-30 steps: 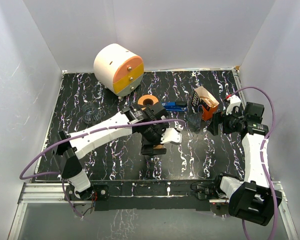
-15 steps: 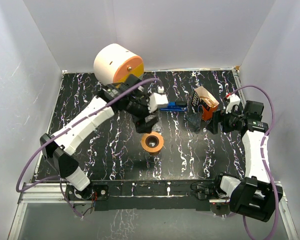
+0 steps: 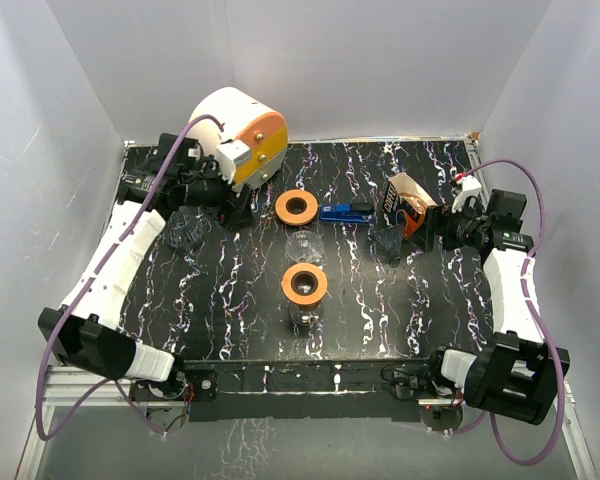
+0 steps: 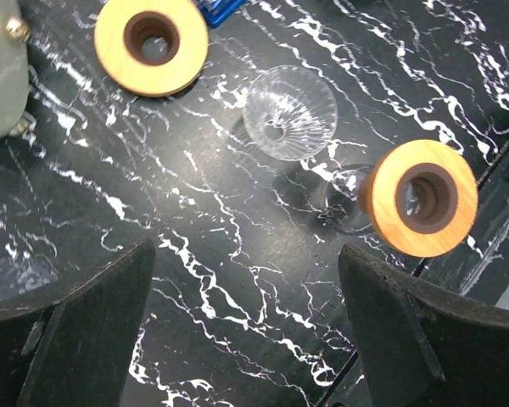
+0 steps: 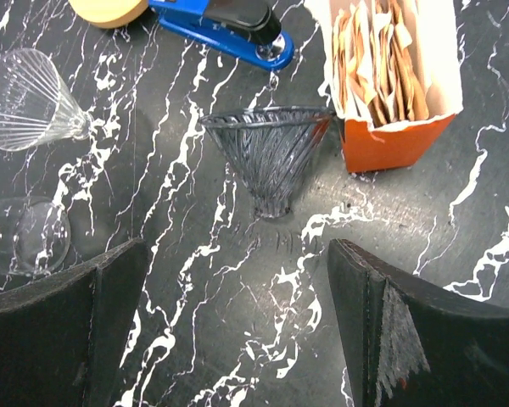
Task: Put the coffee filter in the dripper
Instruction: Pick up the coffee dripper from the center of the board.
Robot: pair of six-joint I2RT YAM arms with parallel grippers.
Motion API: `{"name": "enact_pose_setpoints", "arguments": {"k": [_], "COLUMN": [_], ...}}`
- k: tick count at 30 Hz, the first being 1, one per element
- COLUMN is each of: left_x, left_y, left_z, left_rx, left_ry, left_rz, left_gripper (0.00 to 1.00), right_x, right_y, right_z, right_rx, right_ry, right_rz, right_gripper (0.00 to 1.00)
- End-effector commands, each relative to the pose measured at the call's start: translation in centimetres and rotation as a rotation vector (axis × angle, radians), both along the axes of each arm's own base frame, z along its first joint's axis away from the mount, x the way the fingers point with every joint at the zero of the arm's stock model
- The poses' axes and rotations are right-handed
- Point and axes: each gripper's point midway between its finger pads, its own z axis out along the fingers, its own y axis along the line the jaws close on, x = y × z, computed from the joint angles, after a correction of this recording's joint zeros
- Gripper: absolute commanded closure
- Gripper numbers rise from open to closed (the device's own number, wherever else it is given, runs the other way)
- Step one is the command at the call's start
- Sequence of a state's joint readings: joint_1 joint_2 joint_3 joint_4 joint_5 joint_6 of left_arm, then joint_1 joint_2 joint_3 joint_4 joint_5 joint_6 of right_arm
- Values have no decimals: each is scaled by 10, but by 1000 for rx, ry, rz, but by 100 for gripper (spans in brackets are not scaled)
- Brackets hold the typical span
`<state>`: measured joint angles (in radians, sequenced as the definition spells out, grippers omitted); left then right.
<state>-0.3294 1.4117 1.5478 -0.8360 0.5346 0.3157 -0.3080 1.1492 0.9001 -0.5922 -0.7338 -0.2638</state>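
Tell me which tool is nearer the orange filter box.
Right. The right tool sits just beside the filter box, on its right; the left tool is far off to its left, by the cylindrical drawer unit.

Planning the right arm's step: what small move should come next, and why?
Probably bring the right gripper over the orange box to pinch one paper filter: it is open and empty, and the dark dripper beside the box holds no filter.

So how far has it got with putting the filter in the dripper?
Nothing looks done yet: the paper filters sit in their orange box, and the dark dripper beside it is empty. The left hand and right hand are open, holding nothing. The whole job is left.
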Motion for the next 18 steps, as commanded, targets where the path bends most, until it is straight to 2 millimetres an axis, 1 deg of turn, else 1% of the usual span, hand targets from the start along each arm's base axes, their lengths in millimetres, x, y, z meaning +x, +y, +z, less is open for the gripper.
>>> {"name": "enact_pose_setpoints", "arguments": {"k": [1, 4, 7, 11, 12, 18], "left_x": [6, 11, 11, 0, -2, -10], "left_y": [22, 42, 66, 92, 100, 132], "left_z": [1, -3, -13, -29, -31, -43], "left_rx": [-47, -34, 1, 51, 57, 71], "left_ry": [-1, -11, -21, -15, -15, 9], "left_rz": [129, 208, 290, 348, 367, 470], "left_gripper": [12, 13, 13, 13, 13, 15], "right_x": [22, 21, 19, 16, 15, 13], "right_y": [0, 2, 4, 6, 7, 7], "right_z": [34, 32, 25, 17, 15, 14], "right_rx": [-11, -5, 0, 7, 9, 1], "right_ry": [-147, -142, -127, -117, -117, -122], "right_rz": [9, 15, 21, 34, 37, 38], "right_gripper": [16, 16, 16, 16, 16, 16]}}
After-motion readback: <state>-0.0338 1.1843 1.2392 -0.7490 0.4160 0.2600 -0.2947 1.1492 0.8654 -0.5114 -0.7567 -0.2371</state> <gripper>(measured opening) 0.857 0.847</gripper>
